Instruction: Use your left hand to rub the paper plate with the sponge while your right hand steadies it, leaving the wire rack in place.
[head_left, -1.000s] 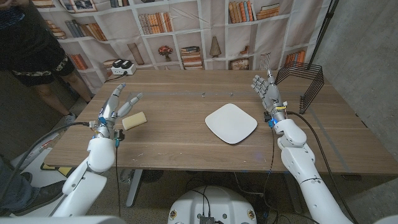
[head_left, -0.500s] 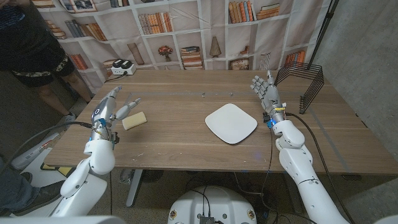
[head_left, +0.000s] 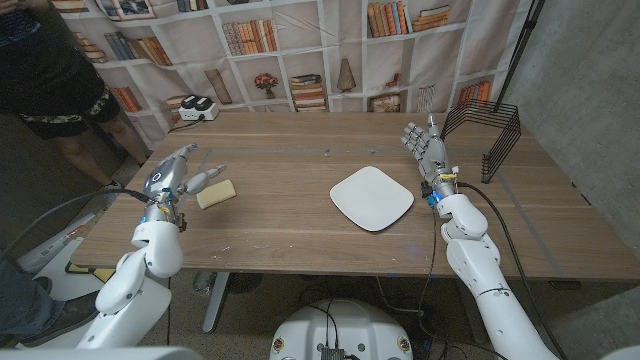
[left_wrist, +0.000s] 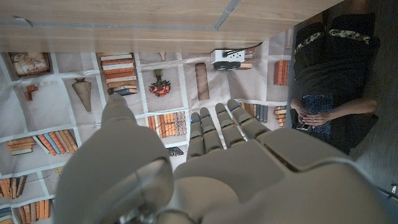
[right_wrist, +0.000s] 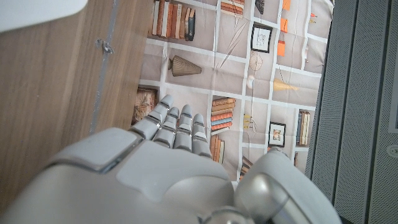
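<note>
Across the head view, your white paper plate (head_left: 372, 197) lies flat on the wooden table (head_left: 290, 240) a little right of centre, with nothing on it. Your left hand (head_left: 176, 172) sits out at nine o'clock from the plate, fingers apart and gripping nothing, their tips well above the table, higher than the yellow sponge (head_left: 215, 193) and not touching it. Your right hand (head_left: 428, 152) points level at about two o'clock from the plate, fingers spread and holding nothing, clear of the plate's rim. Further out at two o'clock, the black wire rack (head_left: 487, 134) stands near the table's far right corner.

Left wrist view: your left hand (left_wrist: 211, 168) shows its back, fingers extended and released; a person (left_wrist: 333, 74) in dark clothes stands past the table edge.

Right wrist view: your right hand (right_wrist: 165, 168) has its fingers straight and loose, with a sliver of the plate (right_wrist: 37, 11) at the frame corner.
</note>
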